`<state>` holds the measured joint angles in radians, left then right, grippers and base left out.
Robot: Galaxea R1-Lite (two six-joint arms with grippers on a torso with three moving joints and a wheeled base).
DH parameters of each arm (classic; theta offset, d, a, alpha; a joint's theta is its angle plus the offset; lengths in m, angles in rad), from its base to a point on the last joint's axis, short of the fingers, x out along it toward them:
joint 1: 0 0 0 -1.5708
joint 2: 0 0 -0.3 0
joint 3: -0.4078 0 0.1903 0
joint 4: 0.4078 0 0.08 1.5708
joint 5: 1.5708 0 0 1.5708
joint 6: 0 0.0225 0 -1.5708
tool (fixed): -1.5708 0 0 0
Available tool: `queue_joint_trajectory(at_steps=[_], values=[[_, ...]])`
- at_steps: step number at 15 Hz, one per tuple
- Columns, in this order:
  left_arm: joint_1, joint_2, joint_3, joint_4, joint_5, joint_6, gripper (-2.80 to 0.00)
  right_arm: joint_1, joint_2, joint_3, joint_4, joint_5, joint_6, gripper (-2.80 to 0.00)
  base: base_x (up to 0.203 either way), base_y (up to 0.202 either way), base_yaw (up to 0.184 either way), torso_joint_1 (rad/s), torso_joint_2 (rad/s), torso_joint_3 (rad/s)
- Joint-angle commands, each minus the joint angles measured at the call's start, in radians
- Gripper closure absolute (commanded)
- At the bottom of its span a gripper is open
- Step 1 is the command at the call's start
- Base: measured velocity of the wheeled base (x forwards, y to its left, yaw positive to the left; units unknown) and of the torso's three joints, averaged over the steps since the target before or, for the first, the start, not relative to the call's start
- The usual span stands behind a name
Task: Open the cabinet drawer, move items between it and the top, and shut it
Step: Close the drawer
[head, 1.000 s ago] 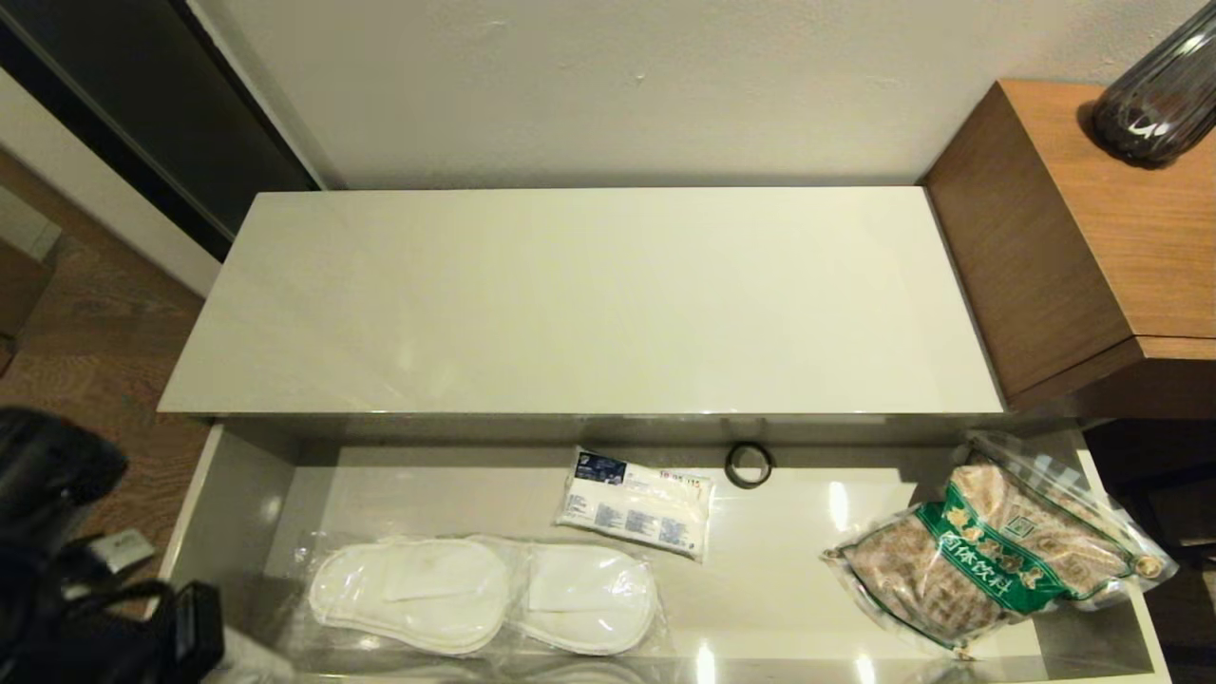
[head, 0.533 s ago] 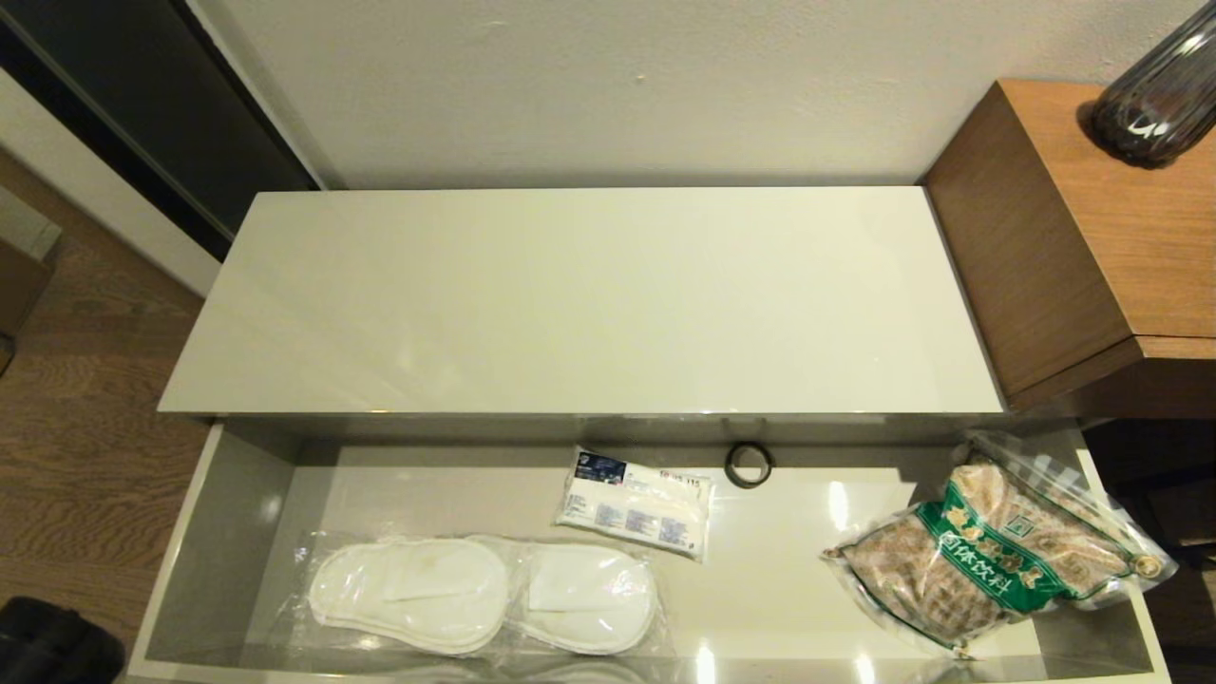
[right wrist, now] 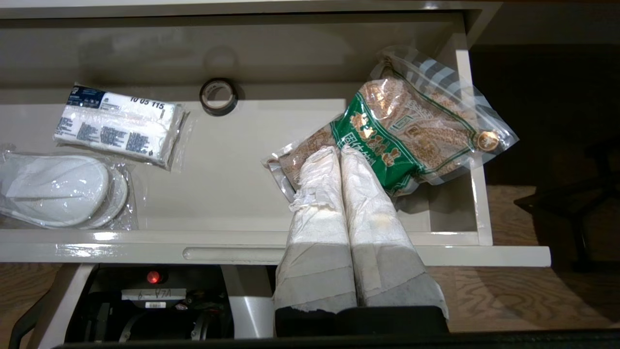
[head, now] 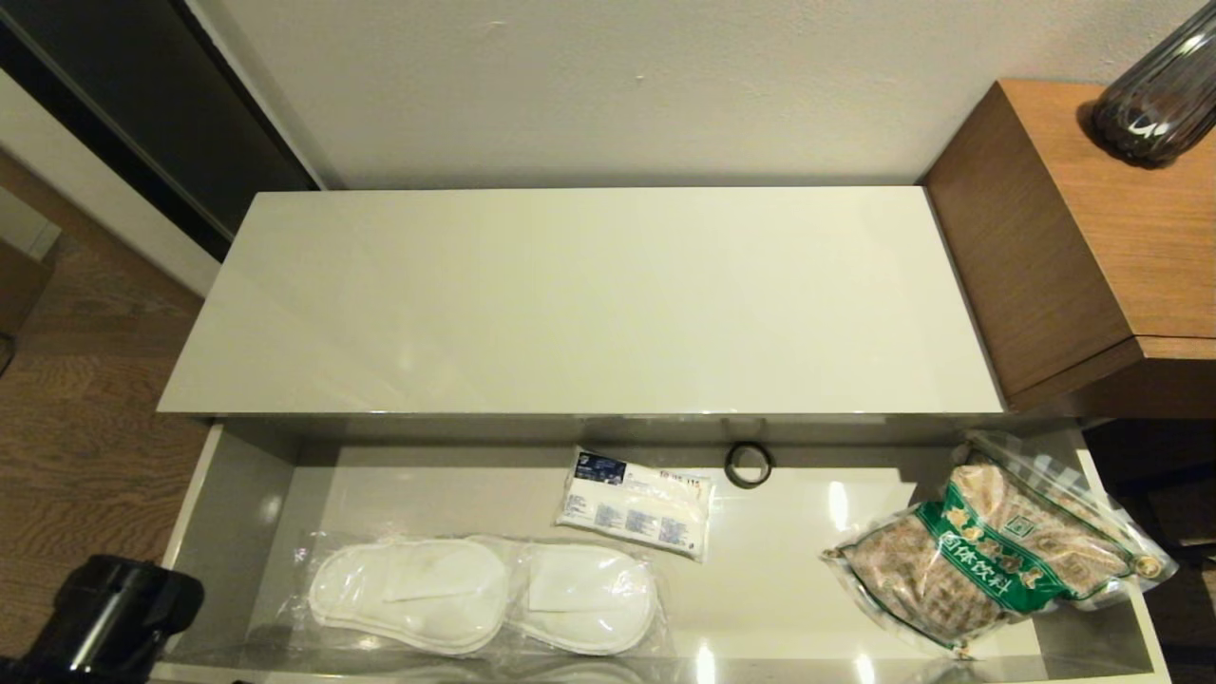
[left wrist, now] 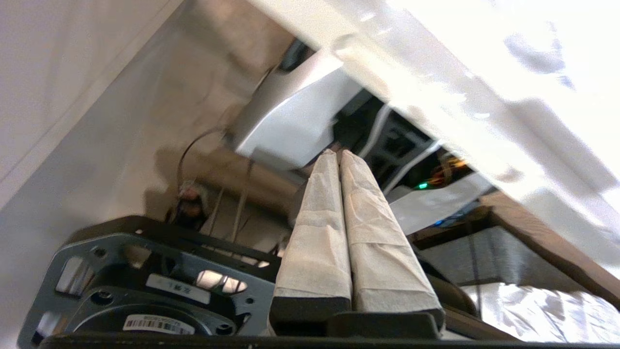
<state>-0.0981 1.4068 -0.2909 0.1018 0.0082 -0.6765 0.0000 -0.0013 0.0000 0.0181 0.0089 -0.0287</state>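
Observation:
The cabinet drawer [head: 233, 494] stands pulled out below the top [head: 579, 304], which is bare. The slipper pair [head: 484, 594] in clear plastic lies at the drawer's front left. At the right end the bag of brown grain [head: 997, 556] leans on the drawer's right wall. My right gripper [right wrist: 339, 150] is shut and empty, its tips in front of the grain bag [right wrist: 402, 131] near the drawer's front rim [right wrist: 145, 240]. My left gripper [left wrist: 339, 154] is shut and empty, low beside the drawer's white panel [left wrist: 484, 72]; only a black part of that arm [head: 104, 617] shows in the head view.
A small white packet with blue print [head: 635, 501] and a black ring [head: 748, 465] lie at the back of the drawer. A brown wood-grain cube [head: 1083, 237] with a dark ribbed vase [head: 1154, 95] stands at the right. A wood floor [head: 66, 380] lies at the left.
The left arm's black bulk at the lower left dropped almost out of the head view, then came back up at the bottom-left corner. The drawer and its contents have not moved.

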Motion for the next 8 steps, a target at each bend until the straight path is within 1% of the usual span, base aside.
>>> queue_joint_trajectory(at_steps=[1, 4, 6, 7, 8], values=[[0.0, 0.098, 0.004, -0.004, 0.006, -0.014, 0.0, 0.0, 0.001, 0.0, 0.0, 0.0, 0.0, 0.0, 0.0, 0.0, 0.0, 0.0, 0.0, 0.0], [-0.001, 0.224, 0.0, -0.005, 0.015, -0.047, 0.0, 0.0, 0.001, 0.0, -0.001, 0.0, 0.0, 0.0, 0.0, 0.0, 0.0, 0.0, 0.0, 0.0], [-0.002, 0.254, -0.001, -0.006, 0.015, -0.054, 0.0, 0.0, 0.001, 0.0, 0.0, 0.0, 0.0, 0.0, 0.0, 0.0, 0.0, 0.0, 0.0, 0.0], [-0.002, 0.281, -0.005, -0.019, 0.02, -0.062, 0.0, 0.0, 0.001, 0.0, 0.0, 0.0, 0.0, 0.0, 0.0, 0.0, 0.0, 0.0, 0.0, 0.0], [-0.002, 0.306, -0.005, -0.057, 0.032, -0.08, 0.0, 0.0, 0.001, 0.0, 0.0, 0.0, 0.0, 0.0, 0.0, 0.0, 0.0, 0.0, 0.0, 0.0]])
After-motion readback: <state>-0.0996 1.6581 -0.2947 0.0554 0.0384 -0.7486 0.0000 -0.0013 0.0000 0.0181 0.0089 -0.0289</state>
